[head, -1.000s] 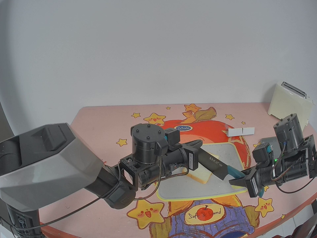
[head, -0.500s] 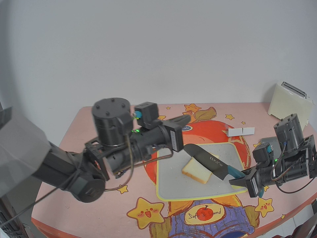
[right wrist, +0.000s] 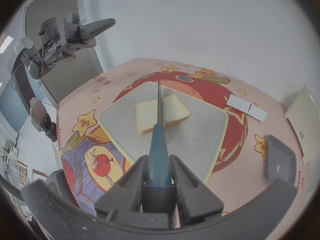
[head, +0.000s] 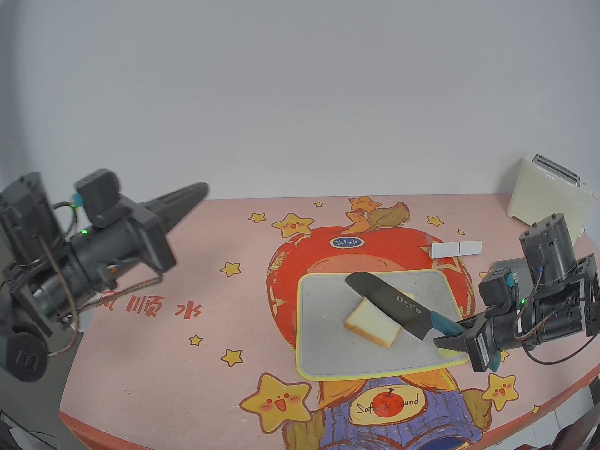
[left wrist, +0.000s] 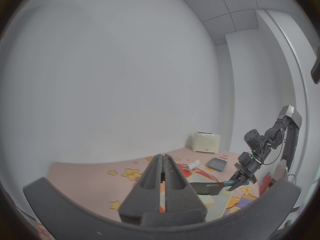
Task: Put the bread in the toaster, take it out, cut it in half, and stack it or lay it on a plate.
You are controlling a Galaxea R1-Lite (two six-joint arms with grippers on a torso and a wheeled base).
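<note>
A slice of bread (head: 373, 326) (right wrist: 173, 109) lies on the grey cutting board (head: 325, 345) (right wrist: 200, 134). A knife (head: 394, 301) (right wrist: 158, 150) with a dark blade and teal handle runs across the middle of the slice. My right gripper (head: 459, 340) (right wrist: 159, 175) is shut on the knife's handle at the board's right edge. My left gripper (head: 187, 195) (left wrist: 163, 164) hangs raised over the table's far left edge, shut with nothing in it; it is also seen from across the table (right wrist: 100, 24). The cream toaster (head: 550, 198) (left wrist: 206, 142) stands at the back right corner.
A dark grey square plate (right wrist: 280, 159) (left wrist: 216, 164) lies right of the board, near my right arm. A white paper strip (head: 456, 249) (right wrist: 248, 108) lies behind the board. The left half of the pink table (head: 187, 320) is bare.
My left arm has pulled back from over the board to the far left and risen. The right gripper, the knife and the bread have stayed in place.
</note>
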